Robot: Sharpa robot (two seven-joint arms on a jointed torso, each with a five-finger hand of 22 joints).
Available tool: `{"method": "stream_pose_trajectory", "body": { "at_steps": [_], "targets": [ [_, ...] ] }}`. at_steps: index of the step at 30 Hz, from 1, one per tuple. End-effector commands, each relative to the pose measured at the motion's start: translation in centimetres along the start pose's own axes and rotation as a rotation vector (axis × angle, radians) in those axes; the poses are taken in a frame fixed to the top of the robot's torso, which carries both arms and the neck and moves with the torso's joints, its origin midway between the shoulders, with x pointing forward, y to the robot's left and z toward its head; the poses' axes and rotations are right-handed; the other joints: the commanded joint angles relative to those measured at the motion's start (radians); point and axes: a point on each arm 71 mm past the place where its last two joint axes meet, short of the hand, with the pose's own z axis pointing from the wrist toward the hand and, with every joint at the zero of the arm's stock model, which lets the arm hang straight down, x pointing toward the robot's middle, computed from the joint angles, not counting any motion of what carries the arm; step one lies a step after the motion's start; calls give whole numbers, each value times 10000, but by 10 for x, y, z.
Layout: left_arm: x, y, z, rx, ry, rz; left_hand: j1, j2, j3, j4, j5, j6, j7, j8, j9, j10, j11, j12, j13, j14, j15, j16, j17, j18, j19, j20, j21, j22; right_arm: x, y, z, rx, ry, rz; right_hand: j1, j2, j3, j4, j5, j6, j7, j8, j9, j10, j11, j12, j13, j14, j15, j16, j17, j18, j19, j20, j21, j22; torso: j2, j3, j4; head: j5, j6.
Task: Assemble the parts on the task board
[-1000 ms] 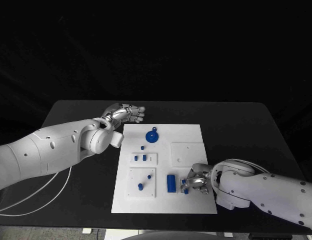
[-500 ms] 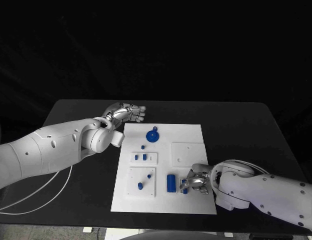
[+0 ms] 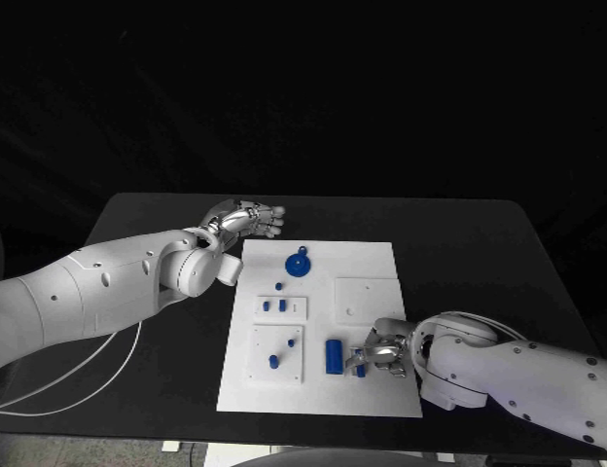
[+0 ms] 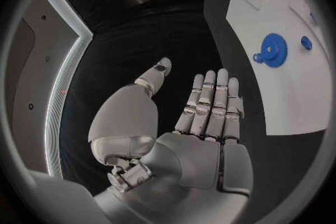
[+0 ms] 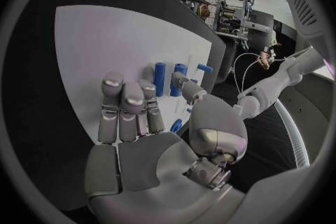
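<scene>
Nearest, the right hand is hovering low over the near end of the task board, its fingers curled side by side above the white surface with the thumb tucked toward a small blue piece; whether it is pinching that piece cannot be told from these views. Just beside its fingertips a blue cylinder is lying on its side on the board, and the right wrist view is showing a second blue cylinder next to it and a short blue peg beyond.

To the left of these, two small blue studs are sitting on a raised square plate, and farther up two slim blue pins are standing on a smaller plate. A bare square plate is lying to their right. At the far end a round blue gear is lying flat, toothed at the rim, with a small blue knob near it.

Beyond the board's far left corner the left hand is hanging over the black table, released, palm flat, fingers straight, grasping nothing.

Judging by this, the assembly is looking partway: several parts are seated, the bare plate and loose gear probably remaining. Board is looking matte and rigid; parts smooth plastic; hands brushed metal.
</scene>
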Motion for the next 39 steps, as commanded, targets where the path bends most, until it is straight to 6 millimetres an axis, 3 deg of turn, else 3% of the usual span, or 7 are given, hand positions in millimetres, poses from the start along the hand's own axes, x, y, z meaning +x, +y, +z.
{"method": "stream_pose_trajectory", "body": {
  "at_steps": [1,23,32,39],
  "targets": [
    [2,-1,0,74,151,-29,-43,78,-32,3,-30,54,-9,39,-15,-1,5,28,-15,87,-7,-61,11,-125,-41,-7,-68,11,1,4,-1,-314,-66,-68,-86,-19,-61,-12,-42,-53,22,-57,19,-16,-4,-5,11,-6,-70,-3,18,396,-20,-81,34,148,1,7,-5,9,-3],
    [1,-1,0,53,123,-10,-39,82,-33,3,-30,50,-8,43,-19,-1,5,27,-23,87,-8,-67,21,-129,-43,-9,-74,21,1,-4,-8,-239,126,-202,-90,49,-108,-3,-42,-51,13,-61,25,-14,-14,-14,14,-10,-81,-8,19,396,-18,-118,15,137,1,4,-1,33,-10],
    [0,-1,0,36,133,5,-33,80,-33,0,-29,47,-7,43,-21,-1,5,26,-26,87,-8,-69,25,-130,-43,-10,-76,25,4,-6,-10,-419,523,-355,797,-263,-114,-774,-42,-119,42,-95,43,-49,13,-37,35,-8,-56,-32,16,396,-11,-156,0,135,4,5,-9,49,-20],
    [1,-1,0,40,147,1,-26,81,-30,-3,-29,45,-7,44,-22,-1,5,26,-28,88,-9,-70,28,-130,-43,-12,-78,28,3,-6,-8,-355,475,-340,1083,-241,-234,-1007,-42,-110,45,-90,60,-41,16,-40,41,1,-52,-38,18,396,2,-137,-14,129,5,9,-7,47,-23]
  ]
}}
